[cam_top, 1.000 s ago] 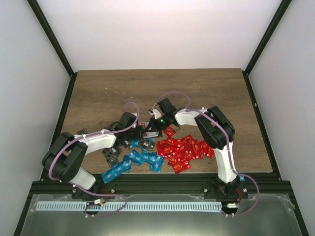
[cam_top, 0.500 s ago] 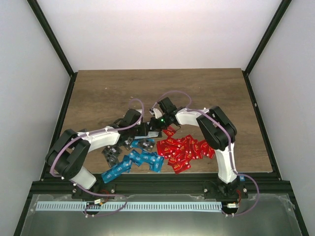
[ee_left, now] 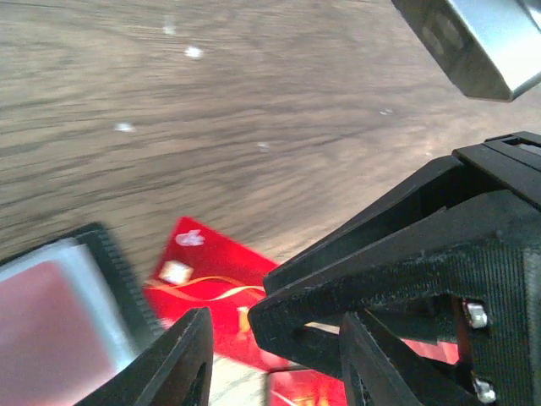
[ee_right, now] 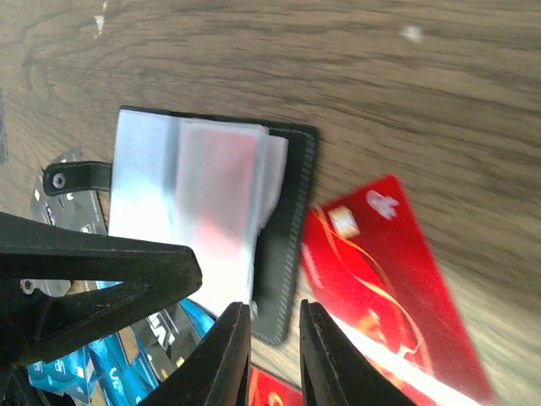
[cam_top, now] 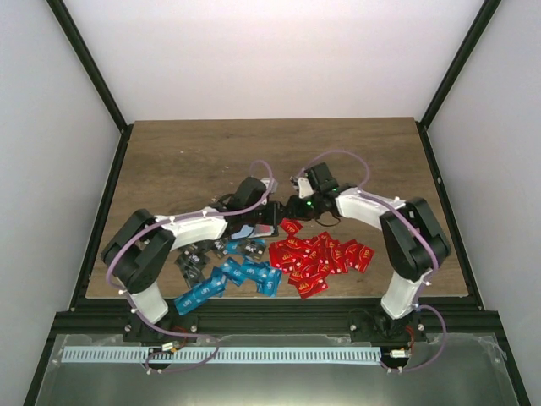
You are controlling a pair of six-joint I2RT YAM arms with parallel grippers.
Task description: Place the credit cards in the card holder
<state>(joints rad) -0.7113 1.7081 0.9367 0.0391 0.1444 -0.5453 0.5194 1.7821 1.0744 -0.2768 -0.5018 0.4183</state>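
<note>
The card holder (cam_top: 248, 231) lies open on the table, black with a pale blue-grey inside; in the right wrist view (ee_right: 287, 245) a reddish card shows under its clear pocket. It also shows at the left of the left wrist view (ee_left: 59, 313). My left gripper (cam_top: 269, 222) is open and empty just right of the holder, fingers spread (ee_left: 275, 372). My right gripper (cam_top: 292, 211) is narrowly open and empty (ee_right: 275, 355), low over the holder's right edge, close to the left gripper. Red credit cards (cam_top: 317, 256) lie in a heap at the right; one (ee_right: 380, 271) lies beside the holder.
Blue cards (cam_top: 230, 277) lie in a row near the front edge. Dark grey cards (cam_top: 190, 266) lie left of them, under the left arm. The two grippers nearly touch. Bare wood (cam_top: 254, 152) stretches behind them, bounded by black frame posts.
Both grippers have shifted to the right, and the right arm's elbow has swung out to the right. The holder's pale inside now shows more between the arms.
</note>
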